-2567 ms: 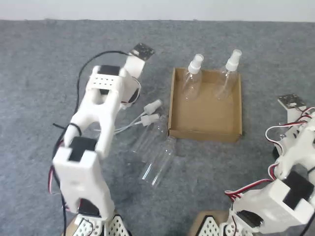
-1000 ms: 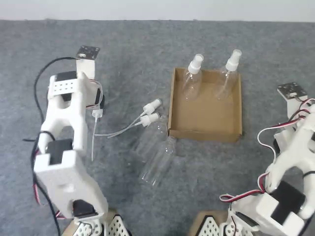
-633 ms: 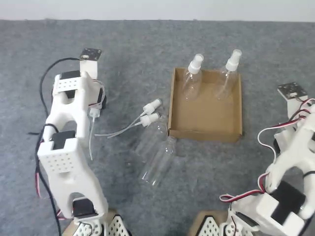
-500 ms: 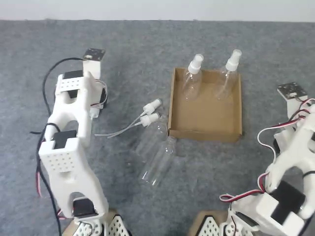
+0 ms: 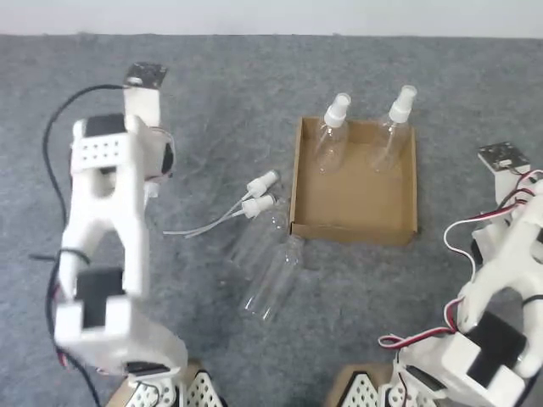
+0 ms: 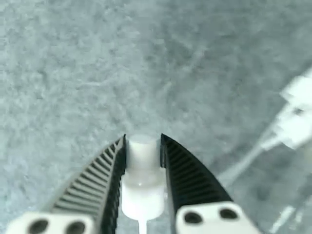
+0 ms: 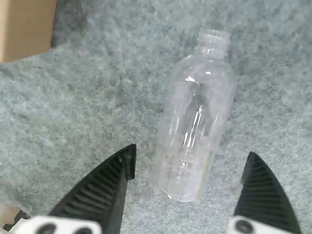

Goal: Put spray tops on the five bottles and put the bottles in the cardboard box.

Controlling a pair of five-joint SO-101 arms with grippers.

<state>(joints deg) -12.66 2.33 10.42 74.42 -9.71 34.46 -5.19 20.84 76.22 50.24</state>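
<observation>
Since the left gripper point(image 6: 142, 139) is clamped on a top point(image 6: 142, 187) out at the far left, well apart from every open bottle, I rate the carry as the first risk. The jaws pinch only the smooth round collar, so the top could twist or slip, and its tube hangs where I can't watch it. The right gripper point(image 7: 191, 152) is spread wide, hovering over an open bottle point(image 7: 197, 122) that lies on the carpet point(image 7: 97, 97) near a corner of the box point(image 7: 22, 24), neck pointing away from the wrist. That round clear body will likely roll or squirt out if the jaws close off-centre. If it is grabbed lying flat, the neck faces sideways and the tube gets hard to thread. In the middle, a far bottle point(image 5: 253, 239) and a near bottle point(image 5: 273, 284) lie side by side just left of the box's near-left corner. A loose top point(image 5: 265, 181) and a second loose top point(image 5: 259, 203) lie just beside them, tubes trailing left. An arm sweeping low could snag those tubes or set the bottles rolling. The left capped bottle point(image 5: 331, 140) and right capped bottle point(image 5: 392, 136) lean at the box's far wall, so a careless drop-in could knock them over.
</observation>
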